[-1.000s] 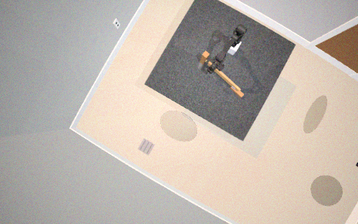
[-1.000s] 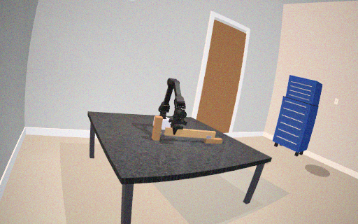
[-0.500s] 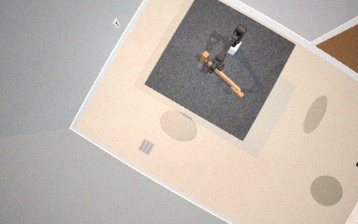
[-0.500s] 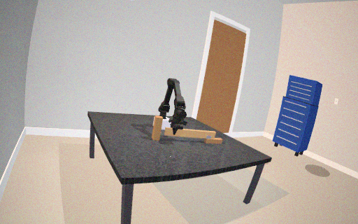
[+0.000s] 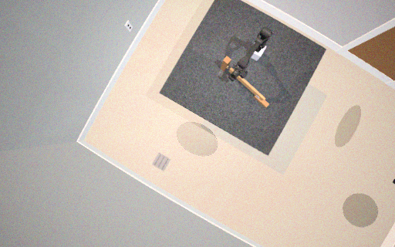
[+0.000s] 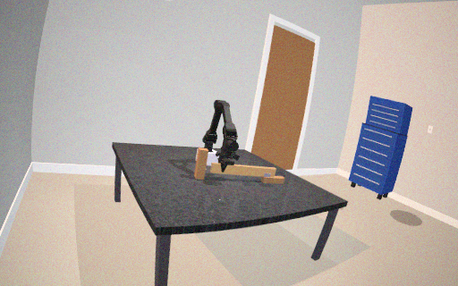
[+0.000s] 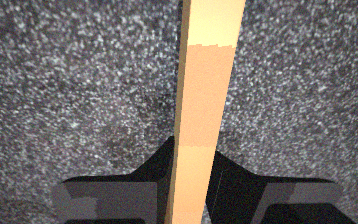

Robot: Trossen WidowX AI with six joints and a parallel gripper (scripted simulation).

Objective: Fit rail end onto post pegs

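A pale orange-tan wooden rail (image 7: 202, 120), lighter at its ends and a shade deeper along its middle band, runs across a dark charcoal table (image 6: 190, 201) speckled with fine grey flecks. The post (image 6: 201, 164) and the low block (image 6: 273, 180) share the same light wood tone. The black gripper (image 7: 190, 187) shows matte grey faces. A brown door (image 6: 284, 96) sits in a white frame, beside a bright blue cabinet (image 6: 379, 145) with pale stripes, grey and beige walls, and a beige floor.
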